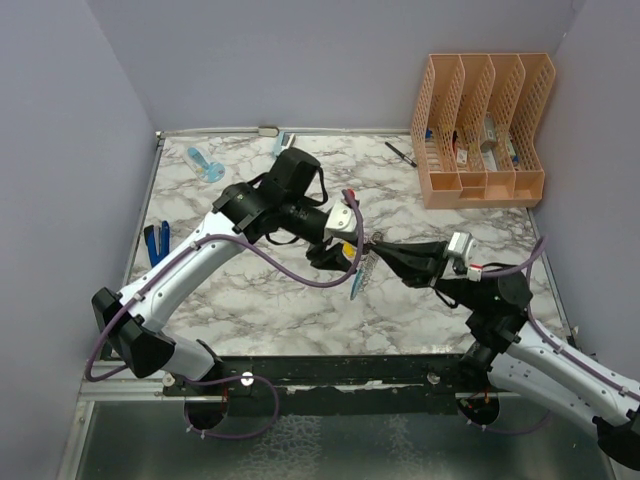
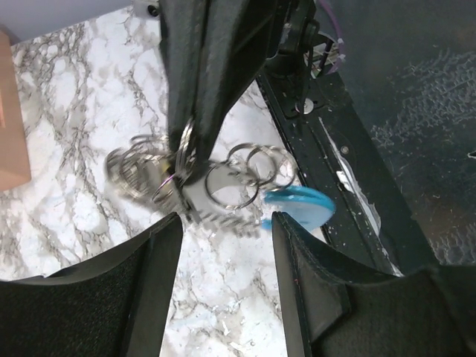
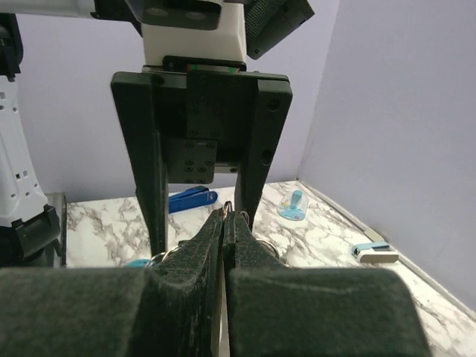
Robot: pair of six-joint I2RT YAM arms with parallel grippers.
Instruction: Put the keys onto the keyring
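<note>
Peach organizer with small items inside, keyring in right pincer

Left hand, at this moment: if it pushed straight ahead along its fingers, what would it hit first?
The left hand would most likely meet the keyring first: its metal rings hang straight ahead of the open fingers, pinched by the shut right hand. Depth is unclear from the wrist view.

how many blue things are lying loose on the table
3: a blue-handled tool near the left edge, a light-blue tag at the back left, and a small blue-and-white piece by the back edge. The orange organizer may hide more.
</note>
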